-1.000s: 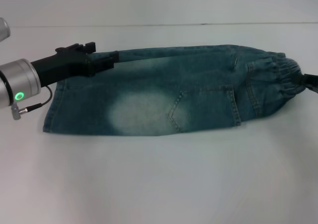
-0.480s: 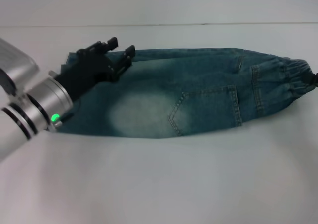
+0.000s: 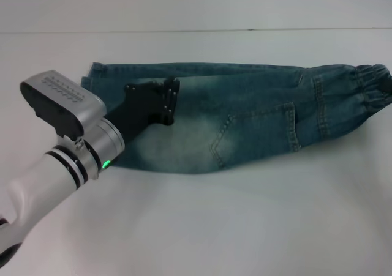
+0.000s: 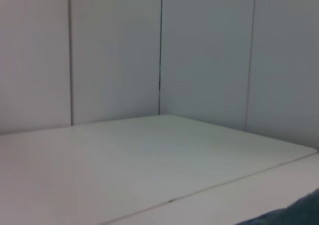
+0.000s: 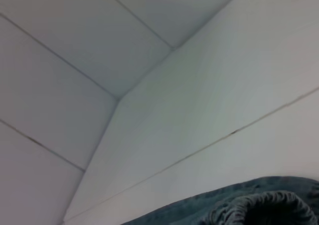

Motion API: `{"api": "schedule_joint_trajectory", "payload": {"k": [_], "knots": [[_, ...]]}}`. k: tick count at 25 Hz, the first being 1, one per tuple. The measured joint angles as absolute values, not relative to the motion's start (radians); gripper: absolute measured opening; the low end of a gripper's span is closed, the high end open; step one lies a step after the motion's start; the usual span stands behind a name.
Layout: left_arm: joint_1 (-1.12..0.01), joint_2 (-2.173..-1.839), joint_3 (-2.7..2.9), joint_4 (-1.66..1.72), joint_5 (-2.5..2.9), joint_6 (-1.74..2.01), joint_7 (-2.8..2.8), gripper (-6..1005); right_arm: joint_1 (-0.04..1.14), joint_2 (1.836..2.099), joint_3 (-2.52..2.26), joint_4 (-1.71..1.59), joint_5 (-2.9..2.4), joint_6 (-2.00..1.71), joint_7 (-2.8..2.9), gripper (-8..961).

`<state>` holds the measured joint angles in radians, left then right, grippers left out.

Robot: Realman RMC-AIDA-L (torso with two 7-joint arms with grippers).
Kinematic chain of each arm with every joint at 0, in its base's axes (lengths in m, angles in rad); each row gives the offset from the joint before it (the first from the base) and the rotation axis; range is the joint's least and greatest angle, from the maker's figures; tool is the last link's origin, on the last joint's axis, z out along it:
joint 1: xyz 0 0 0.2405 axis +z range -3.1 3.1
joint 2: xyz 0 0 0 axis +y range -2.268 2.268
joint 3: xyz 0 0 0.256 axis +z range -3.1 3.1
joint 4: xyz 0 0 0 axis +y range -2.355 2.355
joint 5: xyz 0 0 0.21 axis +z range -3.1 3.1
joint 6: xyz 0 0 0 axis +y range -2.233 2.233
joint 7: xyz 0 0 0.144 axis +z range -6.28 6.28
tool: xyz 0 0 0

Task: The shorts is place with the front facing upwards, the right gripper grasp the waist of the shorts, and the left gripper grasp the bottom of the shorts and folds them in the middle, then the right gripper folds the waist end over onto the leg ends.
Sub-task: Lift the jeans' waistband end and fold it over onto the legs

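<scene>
The blue denim shorts [image 3: 245, 120] lie folded lengthwise on the white table [image 3: 245, 227], leg ends at the left and elastic waist [image 3: 373, 83] at the far right. My left gripper [image 3: 169, 102] hovers over the leg half, pointing toward the waist, its black fingers [image 3: 173, 86] apart and holding nothing. The right wrist view shows the gathered waist [image 5: 264, 207] close below that camera, and no right gripper appears in any view. A sliver of denim [image 4: 299, 216] shows at the edge of the left wrist view.
The table's back edge [image 3: 196, 30] runs behind the shorts, with pale wall panels [image 4: 114, 50] beyond it. White tabletop stretches in front of the shorts.
My left gripper has started closing and swung from the back left to above the shorts. The right gripper has left the right edge of the head view.
</scene>
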<state>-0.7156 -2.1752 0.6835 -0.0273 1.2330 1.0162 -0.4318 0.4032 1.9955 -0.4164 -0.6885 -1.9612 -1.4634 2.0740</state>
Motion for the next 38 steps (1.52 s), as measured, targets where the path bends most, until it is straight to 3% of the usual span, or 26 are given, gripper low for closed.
{"api": "schedule_joint_trajectory", "payload": {"k": [7, 19, 28, 38], "knots": [[-0.737, -2.175, 0.646, -0.080, 1.236, 0.996, -0.383, -5, 0.394, 1.996, -0.405, -0.761, -1.936, -1.613, 2.099, 43], [-0.826, -2.175, 0.632, -0.203, 1.262, 1.002, -0.289, 1, 0.527, 1.997, -0.406, -0.818, -1.861, -1.789, 2.154, 42], [-0.836, -2.175, 0.631, -0.233, 1.290, 1.023, -0.283, 1, 0.735, 1.969, -0.515, -0.814, -1.865, -1.711, 2.188, 42], [-0.826, -2.175, 0.630, -0.281, 1.325, 1.119, -0.290, 0, 0.897, 1.987, -0.665, -0.818, -1.867, -1.568, 2.205, 53]]}}
